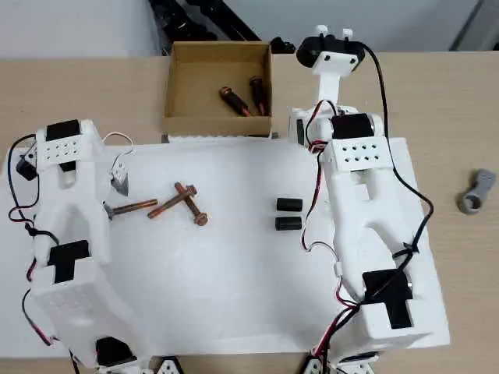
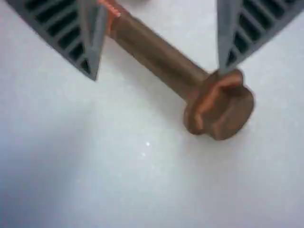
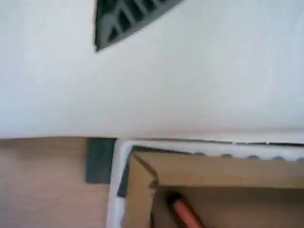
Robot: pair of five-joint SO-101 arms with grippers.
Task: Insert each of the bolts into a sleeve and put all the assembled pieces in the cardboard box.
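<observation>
A copper bolt [image 2: 161, 61] lies on the white mat [image 2: 118, 166], its flanged head [image 2: 219, 107] toward the camera. My left gripper [image 2: 156, 73] is open and straddles its shank, one fingertip [image 2: 227, 57] right by the head. In the high view this bolt [image 1: 134, 207] lies at the mat's left by my left gripper [image 1: 115, 201]. Two more bolts [image 1: 178, 200] lie crossed beside it. Two black sleeves [image 1: 288, 213] lie at mid-mat. The cardboard box [image 1: 173, 86] at the back holds two assembled pieces [image 1: 245, 99]. My right gripper [image 1: 301, 127] sits by the box's near right corner.
The right wrist view takes in the mat's back edge, a box corner [image 3: 142, 175] and an orange bolt end [image 3: 185, 213] inside the box. A grey plastic part [image 1: 476, 192] lies on the wooden table at the far right. Both arm bases stand along the front edge.
</observation>
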